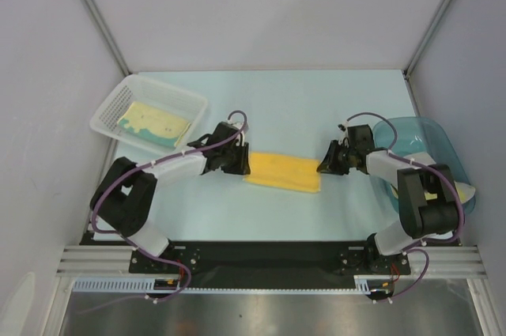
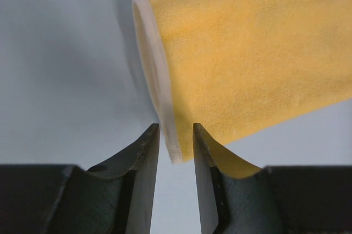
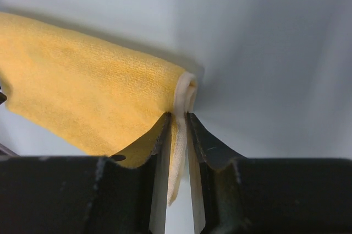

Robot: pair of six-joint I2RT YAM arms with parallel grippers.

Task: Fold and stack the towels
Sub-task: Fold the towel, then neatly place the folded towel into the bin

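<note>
- Table (image 1: 285, 107): pale worktop carrying all items below.
- Left arm (image 1: 134, 194): folded low, forearm reaching right toward centre, wrist level with the cloth.
- Right arm (image 1: 419, 201): elbow raised over the blue tub (image 1: 458, 164), forearm reaching left, wrist low.
- White mesh basket (image 1: 107, 115): far left; holds 1 flat pale yellow and teal towel (image 1: 154, 124).
- Yellow towel (image 1: 283, 171): mid-table between the 2 arms, folded into a narrow band, long axis running left to right. Each short end points at 1 gripper, so both arms are equally near.
- Left gripper (image 1: 241, 164): at the band's left end. Jaws stand narrowly apart, straddling the white hem (image 2: 159, 80) at the near corner. They do not pinch it, only bracket it.
- Right gripper (image 1: 322, 166): at the band's right end, clamped on the rolled hem, which hangs between the fingers; this end sits slightly raised.
- Judgement: the next fold likely turns on both ends travelling together across the long axis, so the left end still needs gripping.
</note>
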